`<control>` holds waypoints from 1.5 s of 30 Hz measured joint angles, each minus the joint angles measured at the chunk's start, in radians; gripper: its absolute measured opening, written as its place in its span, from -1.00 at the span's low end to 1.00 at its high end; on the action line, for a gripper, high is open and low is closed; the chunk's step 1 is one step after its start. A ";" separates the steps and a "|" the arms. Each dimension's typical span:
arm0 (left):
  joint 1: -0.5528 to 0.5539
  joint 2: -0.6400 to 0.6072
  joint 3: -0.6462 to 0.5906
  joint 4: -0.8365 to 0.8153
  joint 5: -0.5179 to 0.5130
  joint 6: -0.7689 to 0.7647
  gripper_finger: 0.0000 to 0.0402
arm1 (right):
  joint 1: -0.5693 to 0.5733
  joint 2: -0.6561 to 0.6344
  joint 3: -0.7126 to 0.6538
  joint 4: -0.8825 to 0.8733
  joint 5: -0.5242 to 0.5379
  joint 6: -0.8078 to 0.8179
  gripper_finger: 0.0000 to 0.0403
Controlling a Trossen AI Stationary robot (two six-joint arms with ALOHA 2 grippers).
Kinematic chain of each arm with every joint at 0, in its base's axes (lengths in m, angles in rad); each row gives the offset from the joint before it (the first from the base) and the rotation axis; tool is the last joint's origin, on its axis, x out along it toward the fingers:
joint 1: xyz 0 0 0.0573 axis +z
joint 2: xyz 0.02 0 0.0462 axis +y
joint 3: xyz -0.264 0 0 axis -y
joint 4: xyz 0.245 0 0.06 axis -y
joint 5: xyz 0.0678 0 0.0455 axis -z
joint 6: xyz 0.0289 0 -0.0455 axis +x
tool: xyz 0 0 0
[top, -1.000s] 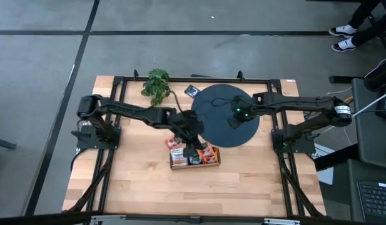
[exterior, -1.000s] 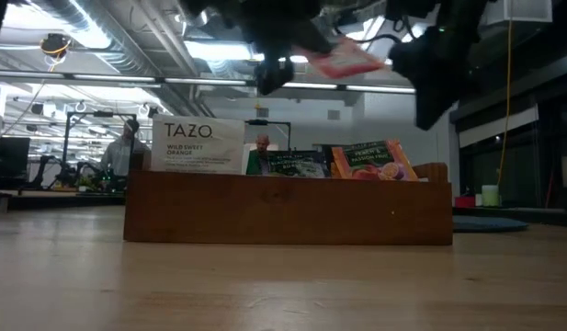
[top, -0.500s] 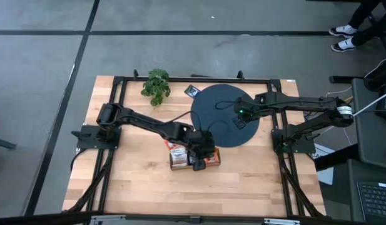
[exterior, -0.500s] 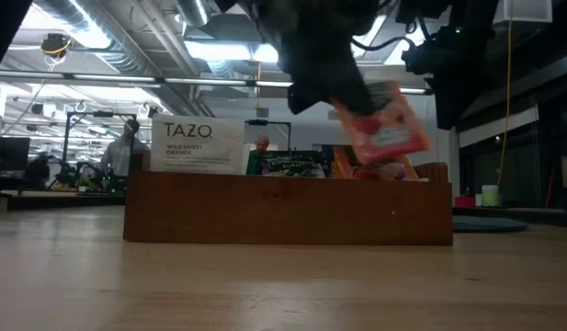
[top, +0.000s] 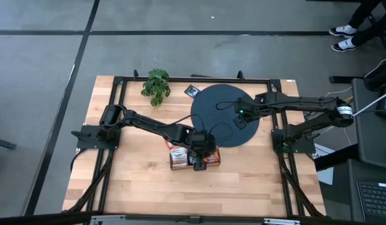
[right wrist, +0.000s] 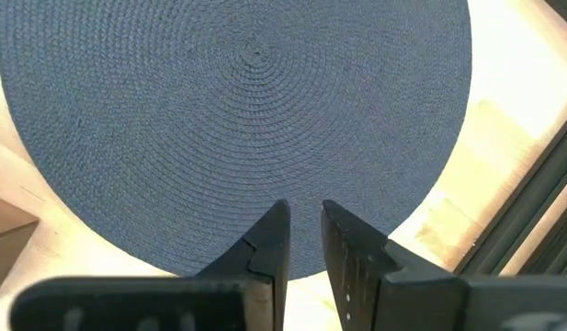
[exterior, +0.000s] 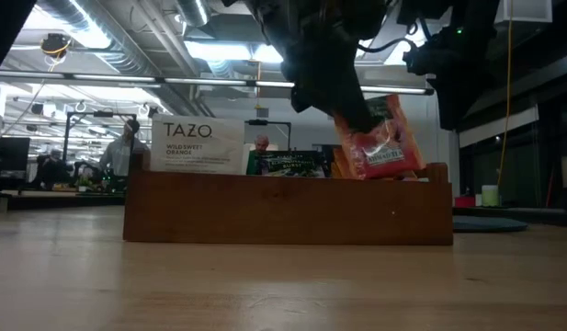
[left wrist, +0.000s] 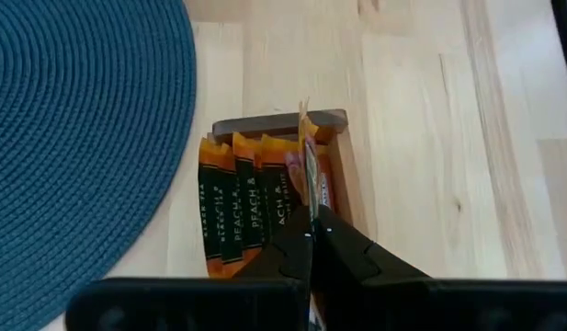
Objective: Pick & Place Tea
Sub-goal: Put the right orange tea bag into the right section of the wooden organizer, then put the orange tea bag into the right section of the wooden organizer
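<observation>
The left gripper (left wrist: 309, 230) is clamped on the upper edge of a pink-red tea packet (exterior: 382, 147), holding it edge-down over the right-hand end of the wooden tea box (exterior: 288, 207), which sits near the middle of the bench a little toward its front edge; the packet's lower part appears to be entering the slot beside a row of orange Peach packets (left wrist: 242, 198), though whether it touches them cannot be told; a white Tazo packet (exterior: 198, 145) stands at the box's other end; the packet looks very light, thin and pliable, with a smooth wrapper that could slip or crumple, so a narrow pinch along the top seam, as here, seems the sensible hold; the right gripper (right wrist: 304, 241) hangs over the dark round woven mat (top: 225, 115) toward the back right of the bench, fingers slightly apart with nothing between them.
</observation>
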 joint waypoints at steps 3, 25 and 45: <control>0.000 0.003 0.000 0.000 0.013 -0.012 -0.99 | 0.000 0.000 0.000 0.000 0.000 0.000 -0.66; 0.009 0.050 0.006 -0.011 0.054 -0.050 -0.85 | 0.000 0.000 0.000 0.009 0.007 0.005 -0.66; 0.032 -0.058 -0.001 -0.008 -0.052 -0.084 -0.45 | 0.000 0.000 0.001 0.012 0.007 -0.022 -0.66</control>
